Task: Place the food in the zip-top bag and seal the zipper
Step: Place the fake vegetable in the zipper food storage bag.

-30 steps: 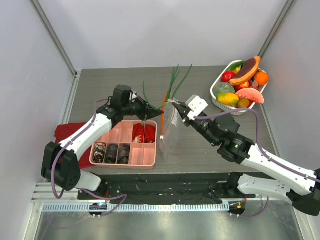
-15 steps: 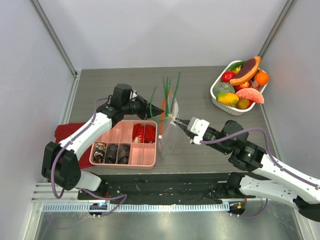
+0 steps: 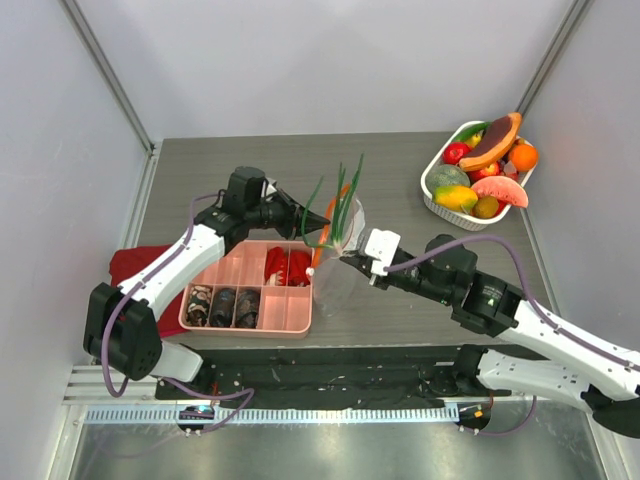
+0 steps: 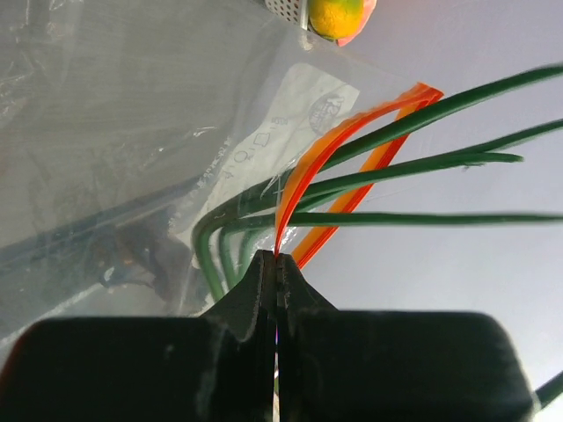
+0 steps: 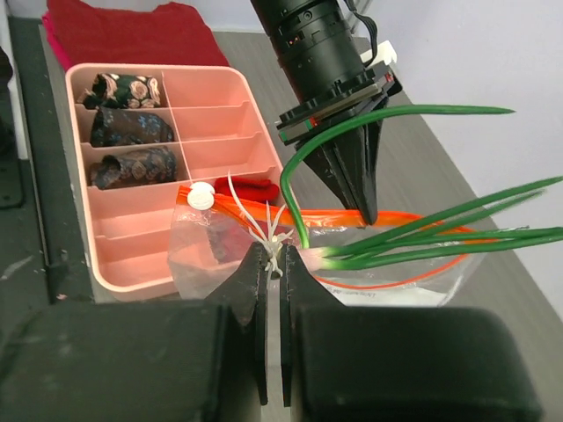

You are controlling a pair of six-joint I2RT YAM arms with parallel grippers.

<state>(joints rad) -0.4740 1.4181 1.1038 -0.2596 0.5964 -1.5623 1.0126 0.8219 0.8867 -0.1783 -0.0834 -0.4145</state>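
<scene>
My left pincer [image 4: 277,261] is pressed together on the orange-red zipper [image 4: 334,141], holding one lip of the clear zip-top bag [image 3: 335,285] up with the mouth gaping. My right pincer [image 5: 273,255] is clamped on the white root threads of the toy green onion [image 4: 422,217]. Its green stalks lie across the open mouth, their tips poking out past the far lip. The bag stands near the middle of the table [image 3: 400,175], just beside the right side of the pink tray [image 3: 232,268]. The other toy fruits [image 3: 485,170] sit in the white basket [image 3: 432,190] at the far right corner.
</scene>
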